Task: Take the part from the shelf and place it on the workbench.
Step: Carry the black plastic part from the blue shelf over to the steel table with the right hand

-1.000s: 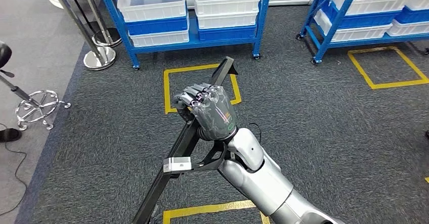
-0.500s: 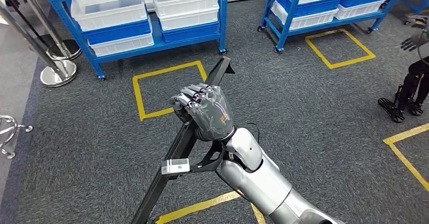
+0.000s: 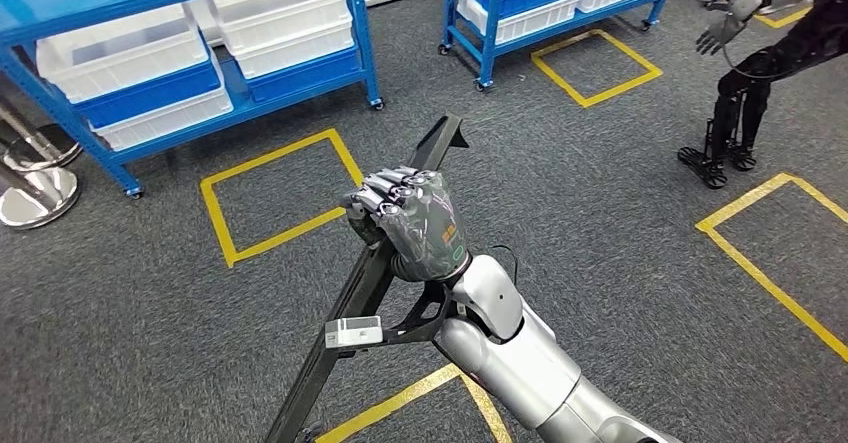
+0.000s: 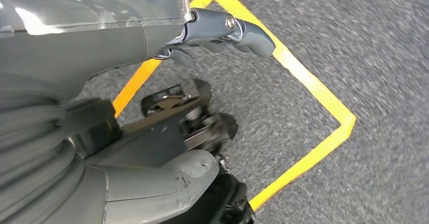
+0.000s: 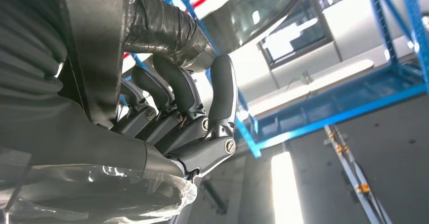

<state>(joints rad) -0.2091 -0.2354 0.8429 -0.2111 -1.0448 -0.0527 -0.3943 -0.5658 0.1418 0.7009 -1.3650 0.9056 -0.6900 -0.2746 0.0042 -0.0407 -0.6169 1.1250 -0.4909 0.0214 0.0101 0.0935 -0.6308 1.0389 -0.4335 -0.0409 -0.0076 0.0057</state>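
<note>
**Part in right hand, carried across floor**

Right hand (image 3: 410,225) is wrapped tight around the part (image 3: 375,273), a long black bar with a bent tip. Grip sits above the bar's middle, so the long lower end hangs below the fist and the tip points up and away; probably a hold chosen to keep the bar clear of the robot's body while walking.

Right wrist view: fingers (image 5: 174,107) curl fully round the bar.

Left hand (image 4: 152,32) hangs over the grey carpet (image 3: 600,213) and yellow floor tape (image 4: 308,82); it holds nothing.

Blue shelf (image 3: 150,53) with white bins stands well apart. Placing not yet done.
</note>
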